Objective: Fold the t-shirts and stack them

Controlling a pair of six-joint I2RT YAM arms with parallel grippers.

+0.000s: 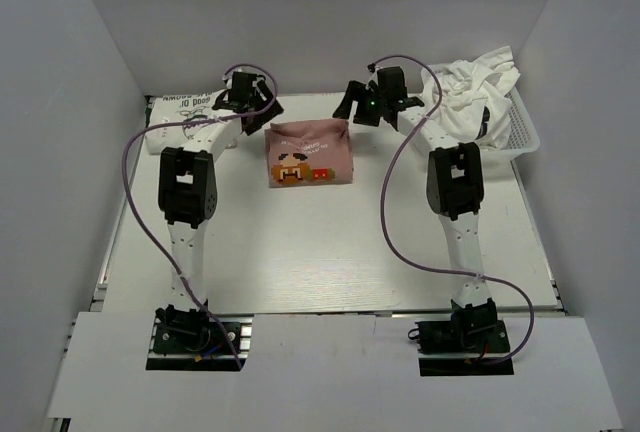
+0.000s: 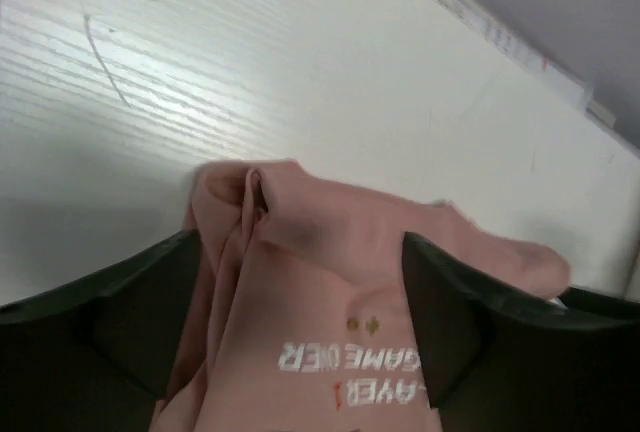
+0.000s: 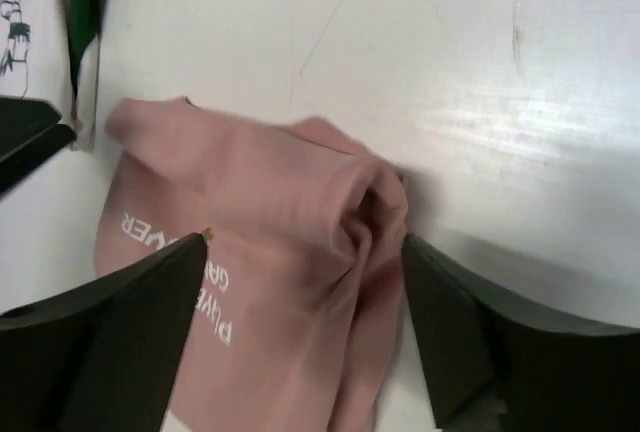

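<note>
A dusty pink t-shirt (image 1: 308,154) lies folded into a small rectangle at the table's back middle, its pixel graphic facing up. My left gripper (image 1: 264,110) hangs over its far left corner and my right gripper (image 1: 351,106) over its far right corner. In the left wrist view the pink cloth (image 2: 320,282) lies loose between wide-apart fingers (image 2: 450,322); my left gripper (image 2: 300,302) is open. In the right wrist view a bunched pink corner (image 3: 290,222) sits between spread fingers (image 3: 460,332); my right gripper (image 3: 305,292) is open. A folded white t-shirt with black lettering (image 1: 183,114) lies at the back left.
A white basket (image 1: 522,132) at the back right holds crumpled white t-shirts (image 1: 470,87). White walls close in the table on the left, back and right. Purple cables loop from both arms over the table (image 1: 330,252).
</note>
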